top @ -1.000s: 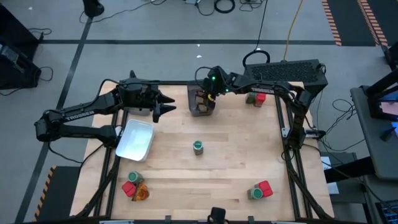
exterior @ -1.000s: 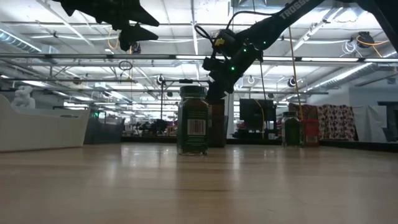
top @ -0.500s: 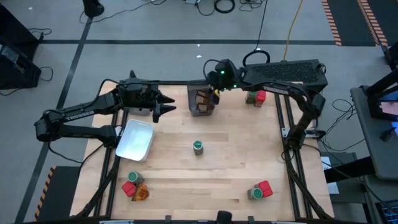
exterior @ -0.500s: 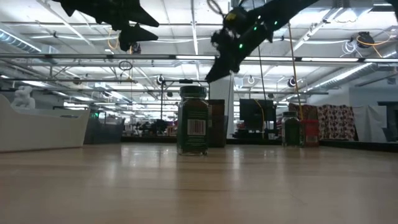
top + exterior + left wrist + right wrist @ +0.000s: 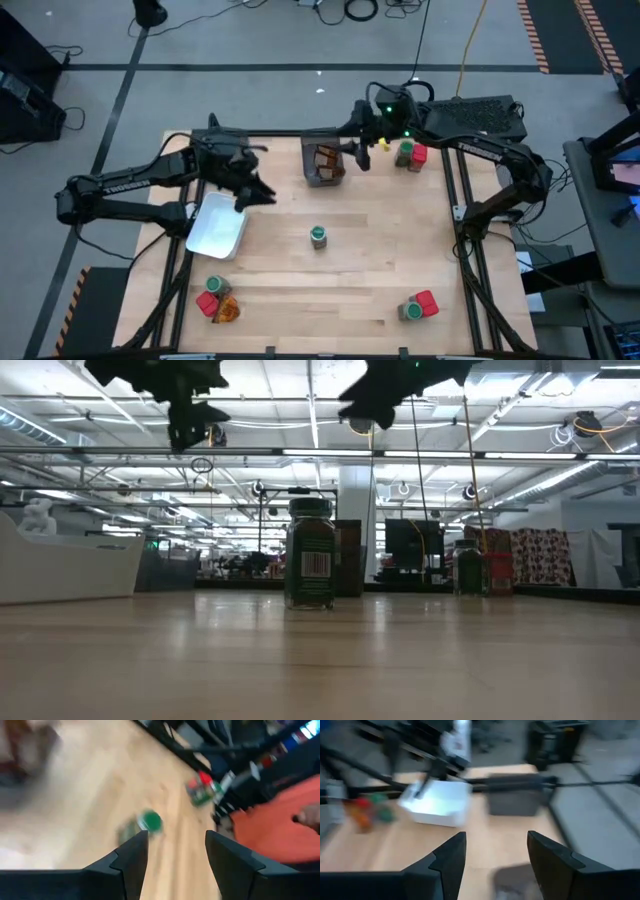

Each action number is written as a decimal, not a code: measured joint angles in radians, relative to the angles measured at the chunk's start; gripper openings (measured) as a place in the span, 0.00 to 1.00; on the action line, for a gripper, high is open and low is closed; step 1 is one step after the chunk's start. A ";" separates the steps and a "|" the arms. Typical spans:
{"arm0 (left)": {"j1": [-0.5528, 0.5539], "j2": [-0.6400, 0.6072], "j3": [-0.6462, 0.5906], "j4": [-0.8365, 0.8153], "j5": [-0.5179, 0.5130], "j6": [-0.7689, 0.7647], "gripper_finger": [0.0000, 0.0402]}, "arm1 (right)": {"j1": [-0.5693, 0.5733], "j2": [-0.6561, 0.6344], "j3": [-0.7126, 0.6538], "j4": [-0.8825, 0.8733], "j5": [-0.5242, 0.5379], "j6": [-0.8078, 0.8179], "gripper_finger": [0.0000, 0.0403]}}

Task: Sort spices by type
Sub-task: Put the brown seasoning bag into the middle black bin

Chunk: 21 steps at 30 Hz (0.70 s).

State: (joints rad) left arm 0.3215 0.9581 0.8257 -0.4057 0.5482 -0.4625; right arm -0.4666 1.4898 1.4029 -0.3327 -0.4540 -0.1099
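High view: right gripper (image 5: 362, 152), fingers parted and empty, has withdrawn from the dark bin (image 5: 324, 165) (brown packets (image 5: 325, 157) inside) toward upper centre, suggesting a finished drop; left gripper (image 5: 256, 192), also open and empty, has swung toward the green-lidded jar (image 5: 318, 236) at centre.

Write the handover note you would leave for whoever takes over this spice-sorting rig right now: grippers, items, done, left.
Left gripper: open, empty, above the white tray.
Right gripper: open, empty, raised beside the dark bin.
Done: brown packets lie in that bin.
Left: one green-lidded jar mid-table; a jar and red container at the far right; a jar and red container near right; a mixed cluster near left. The tray holds nothing.
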 joint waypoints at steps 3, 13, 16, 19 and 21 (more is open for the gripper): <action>-0.069 0.000 0.000 -0.050 0.011 -0.061 0.50 | 0.023 0.000 0.000 -0.005 -0.078 0.020 0.48; -0.279 -0.010 0.000 -0.210 0.117 -0.462 0.50 | 0.057 0.000 0.000 -0.013 -0.097 -0.053 0.48; -0.364 -0.023 0.000 -0.231 0.127 -0.645 0.50 | 0.056 0.000 0.000 -0.017 -0.097 -0.093 0.48; -0.456 -0.025 0.000 -0.242 0.132 -0.835 0.50 | 0.056 0.000 0.000 -0.016 -0.097 -0.136 0.48; -0.518 -0.024 0.000 -0.242 0.132 -0.944 0.50 | 0.056 0.000 0.000 -0.017 -0.097 -0.157 0.48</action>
State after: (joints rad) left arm -0.1966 0.9337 0.8257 -0.6476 0.6800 -1.4070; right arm -0.4103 1.4902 1.4025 -0.3500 -0.5514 -0.2666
